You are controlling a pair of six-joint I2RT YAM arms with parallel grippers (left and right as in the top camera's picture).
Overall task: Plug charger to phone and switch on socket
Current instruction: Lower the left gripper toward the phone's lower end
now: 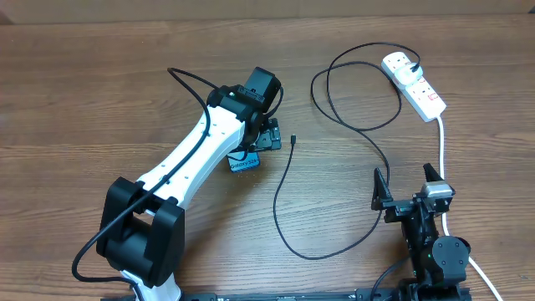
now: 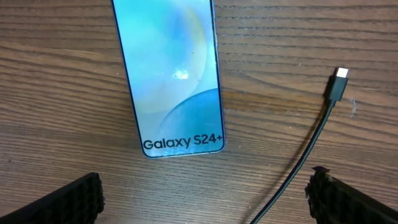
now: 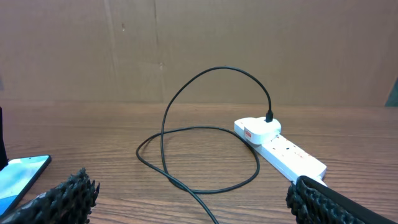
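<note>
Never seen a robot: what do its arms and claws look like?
The left arm is a long white shell with black joints and a black cable along it. The right arm is mostly black. Left claw and right claw have black ribbed fingers.

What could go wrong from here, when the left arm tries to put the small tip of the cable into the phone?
The charger has its connector tip lying flat, apart from the phone; the open left gripper may pinch it crooked or push it away.
The phone lies loose on the table, so pressing the tip in may slide it.
The charger's loops lie between the right gripper and the socket; reaching could snag them.
</note>
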